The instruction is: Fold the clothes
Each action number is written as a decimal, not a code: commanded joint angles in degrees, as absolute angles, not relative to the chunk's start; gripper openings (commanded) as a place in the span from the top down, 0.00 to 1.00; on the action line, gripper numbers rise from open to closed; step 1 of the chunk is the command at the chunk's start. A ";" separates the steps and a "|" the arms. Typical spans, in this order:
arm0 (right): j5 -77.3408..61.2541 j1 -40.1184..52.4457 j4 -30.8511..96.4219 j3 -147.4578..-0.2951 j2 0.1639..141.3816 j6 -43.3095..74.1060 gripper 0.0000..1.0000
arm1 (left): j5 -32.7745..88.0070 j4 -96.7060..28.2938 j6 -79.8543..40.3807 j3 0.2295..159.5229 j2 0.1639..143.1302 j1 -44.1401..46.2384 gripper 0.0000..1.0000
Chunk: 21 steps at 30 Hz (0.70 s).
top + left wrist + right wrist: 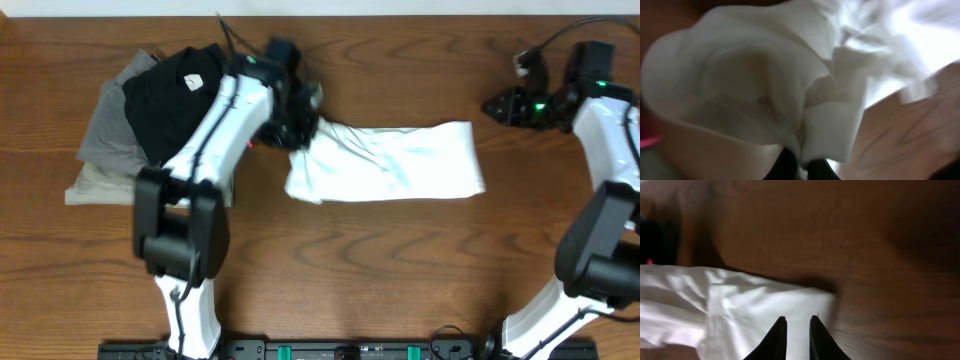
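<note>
The clothes, a white T-shirt (395, 165), lie folded into a long strip across the middle of the table. My left gripper (296, 128) is at the strip's left end, shut on a bunched fold. In the left wrist view, white cloth (750, 80) fills the picture and is pinched between the dark fingertips of the left gripper (801, 164). My right gripper (497, 105) hangs beyond the strip's right end, clear of it. Its fingers stand a narrow gap apart with nothing between them. The right wrist view shows the right gripper (797, 321) above the shirt's right edge (740, 315).
A pile of folded garments sits at the back left, close behind my left arm. A black one (175, 95) lies on top of grey (110, 125) and beige (90, 185) ones. Bare brown wood (400, 260) lies in front of the shirt.
</note>
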<state>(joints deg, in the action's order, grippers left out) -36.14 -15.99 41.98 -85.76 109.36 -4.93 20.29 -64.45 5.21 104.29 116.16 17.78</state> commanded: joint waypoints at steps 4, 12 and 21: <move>-36.67 -16.40 41.78 -86.26 107.46 -1.69 0.85 | 14.94 -66.74 10.48 112.44 113.47 21.80 0.94; -36.60 -14.98 41.98 -86.26 107.48 -1.72 0.85 | 14.87 -59.61 8.43 112.49 115.79 34.54 0.94; -36.60 -14.17 42.30 -86.24 107.48 -1.72 0.85 | 14.90 -53.34 4.16 112.29 126.34 41.69 0.92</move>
<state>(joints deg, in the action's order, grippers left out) -36.16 -14.68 42.22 -85.76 108.14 -2.39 15.03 -54.35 7.07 112.31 123.59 41.15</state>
